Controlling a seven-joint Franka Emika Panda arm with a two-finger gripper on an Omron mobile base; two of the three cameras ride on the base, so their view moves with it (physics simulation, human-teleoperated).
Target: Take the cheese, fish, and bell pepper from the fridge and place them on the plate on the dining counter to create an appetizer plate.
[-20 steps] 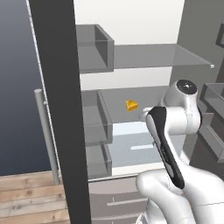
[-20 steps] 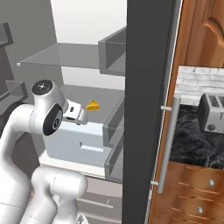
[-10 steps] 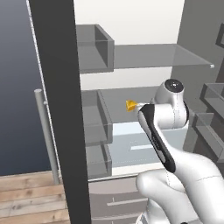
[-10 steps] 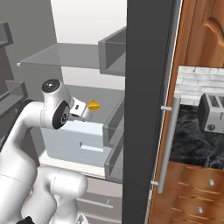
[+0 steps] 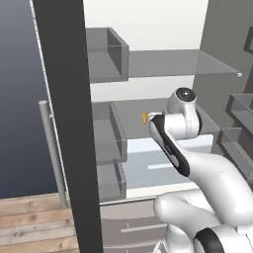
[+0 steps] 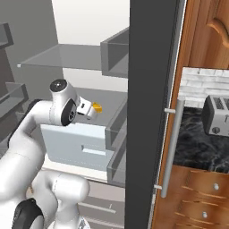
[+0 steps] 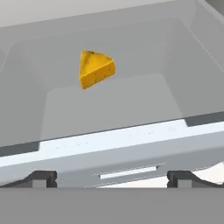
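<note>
Fridge (image 5: 163,64) open, white interior exposed, grey shelves and door bins visible in both base views. Dark door (image 5: 66,123) standing edge-on at the left of the left base view, with its long grey bar handle (image 5: 52,153) alongside. Second dark panel (image 6: 150,112) edge-on in the right base view, carrying another grey bar handle (image 6: 172,147).

Cheese (image 7: 95,68) located on the grey middle shelf (image 7: 109,105), toward the back, resting on the shelf floor, point tilted up and left as seen from the hand view. Same yellow-orange wedge seen partly hidden behind the arm in the left base view (image 5: 146,118) and just past the wrist in the right base view (image 6: 96,108). Pale drawer front (image 7: 113,144) lying directly below and in front of that shelf.

Hand (image 7: 112,177) held wide apart, fingertips (image 7: 41,178) at the lower edge of the hand view, nothing between them, nothing gripped. Pointed into the shelf opening, short of the cheese, no contact with it. White arm (image 5: 188,148) reaching from the base into the fridge at middle-shelf height.

Toaster (image 6: 217,114) on a dark marble desk (image 6: 197,147) over wood drawers, right of the fridge in the right base view. Wood floor (image 5: 34,222) visible at lower left of the left base view.
</note>
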